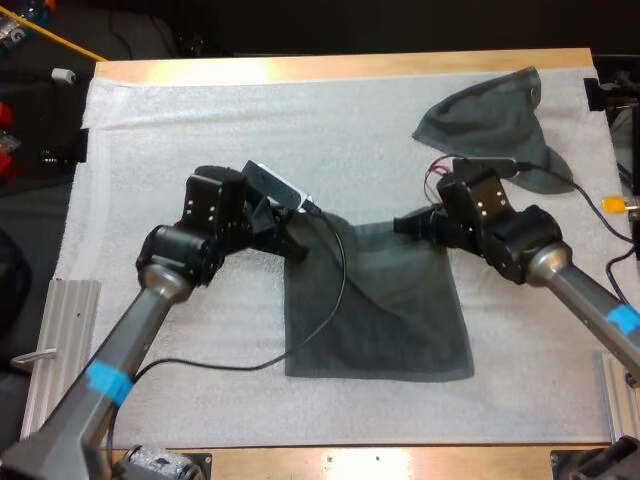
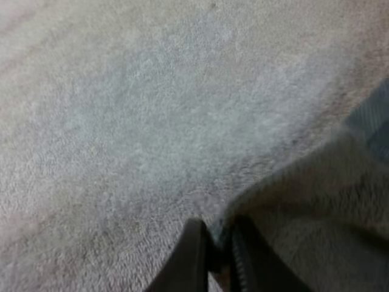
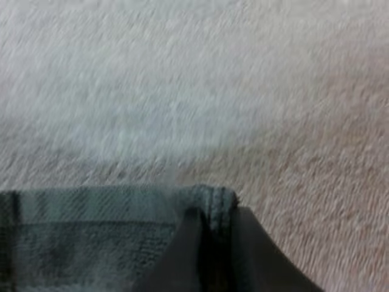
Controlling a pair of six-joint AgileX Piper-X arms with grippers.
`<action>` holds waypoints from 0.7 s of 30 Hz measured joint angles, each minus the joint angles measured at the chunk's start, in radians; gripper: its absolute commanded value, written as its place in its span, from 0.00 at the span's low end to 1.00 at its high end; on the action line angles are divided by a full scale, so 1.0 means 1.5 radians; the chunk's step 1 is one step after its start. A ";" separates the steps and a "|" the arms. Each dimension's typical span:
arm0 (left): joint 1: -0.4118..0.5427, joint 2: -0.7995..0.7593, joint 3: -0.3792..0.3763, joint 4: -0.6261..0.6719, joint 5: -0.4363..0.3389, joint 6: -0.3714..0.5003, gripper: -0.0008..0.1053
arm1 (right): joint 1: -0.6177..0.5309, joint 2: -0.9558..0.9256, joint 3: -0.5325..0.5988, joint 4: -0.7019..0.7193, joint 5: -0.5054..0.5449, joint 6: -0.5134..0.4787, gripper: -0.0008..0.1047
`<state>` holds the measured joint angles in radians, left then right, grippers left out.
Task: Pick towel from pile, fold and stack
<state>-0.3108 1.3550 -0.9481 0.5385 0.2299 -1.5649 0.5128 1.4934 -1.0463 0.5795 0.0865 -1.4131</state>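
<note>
Over the wooden table (image 1: 340,66), a white mat (image 1: 200,130) with a nubbly surface, reaching almost to the table's far edge. Just beside the mat's left edge, a ribbed metal rail (image 1: 68,330), with a small metal loop (image 1: 28,358) against its outer side. At the mat's near right edge, a second rail (image 1: 618,395). Beyond the far left corner, a small white cylinder (image 1: 65,74) against dark ground.

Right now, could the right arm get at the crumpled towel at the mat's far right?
Probably, but not yet: the right gripper is shut on a corner of the flat towel. Only bare mat and the gripper's own wiring lie between it and the crumpled towel.
</note>
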 measured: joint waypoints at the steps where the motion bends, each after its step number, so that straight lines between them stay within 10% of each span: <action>1: 0.003 0.014 0.000 -0.011 0.002 0.000 0.01 | -0.006 0.007 0.000 -0.008 0.001 0.000 0.01; 18: 0.006 0.087 0.000 -0.096 0.005 0.000 0.01 | -0.041 0.045 0.000 -0.080 0.038 0.000 0.01; 21: 0.006 0.087 -0.002 -0.091 0.005 -0.009 0.13 | -0.041 0.045 0.000 -0.080 0.039 0.000 0.13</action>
<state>-0.3013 1.4849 -0.9507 0.4020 0.2369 -1.5787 0.4515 1.5609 -1.0463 0.4591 0.1456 -1.4131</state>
